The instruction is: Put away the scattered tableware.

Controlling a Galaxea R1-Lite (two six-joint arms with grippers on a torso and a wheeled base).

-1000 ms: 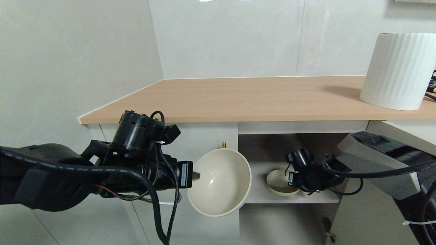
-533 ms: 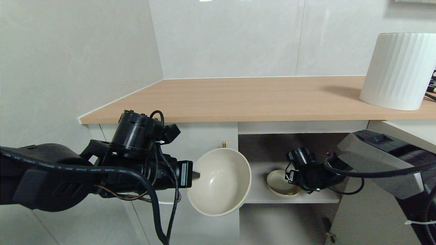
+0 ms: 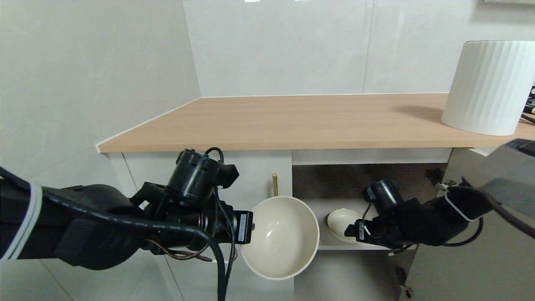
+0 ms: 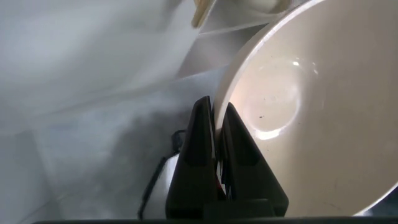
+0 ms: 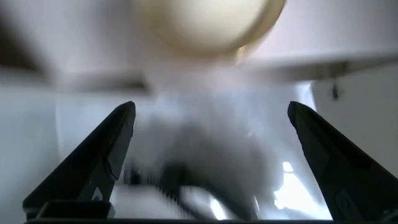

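**A:** What is there to work with?

**B:** There's an open cabinet compartment [image 3: 359, 177] under the countertop [image 3: 292, 121], and its shelf [image 3: 334, 244] is the place to stow things. The large bowl [image 3: 281, 238] hangs in front of the closed door, just left of the opening. It is tipped on its side, with the left gripper [image 4: 216, 109] pinched on its rim.

**A:** And the small bowl [image 3: 340, 219]?

**B:** It is already on the shelf, near the left end. The right gripper [image 5: 208, 109] sits just in front of it with its fingers spread wide, holding nothing.

**A:** So how should this step be done well?

**B:** I'd bring the open right gripper to the large bowl's free rim and close it there first. Then level the large bowl, loosen the left pinch, and stow the bowl with the right arm.
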